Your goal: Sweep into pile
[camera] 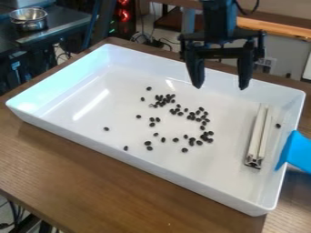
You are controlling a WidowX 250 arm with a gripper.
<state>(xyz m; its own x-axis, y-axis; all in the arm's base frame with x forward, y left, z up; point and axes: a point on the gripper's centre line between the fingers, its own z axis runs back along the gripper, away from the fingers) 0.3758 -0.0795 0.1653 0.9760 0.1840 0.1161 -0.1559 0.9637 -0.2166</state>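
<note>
while a metal bowl [28, 18] stands beyond the white tray's [152, 166] far left, the tray itself rests on the wooden surface [79, 182], dark beans [163, 101] scattered loosely across its middle, the claw [220, 86] spread and empty above its far side, a pale slotted bar [255, 136] inside near its right wall, and a blue piece [298, 152] at that wall

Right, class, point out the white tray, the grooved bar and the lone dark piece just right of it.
White tray [152, 167]: camera view, near wall's outer side.
Grooved bar [255, 136]: camera view, left ridge.
Lone dark piece [278, 125]: camera view, its middle.
</note>
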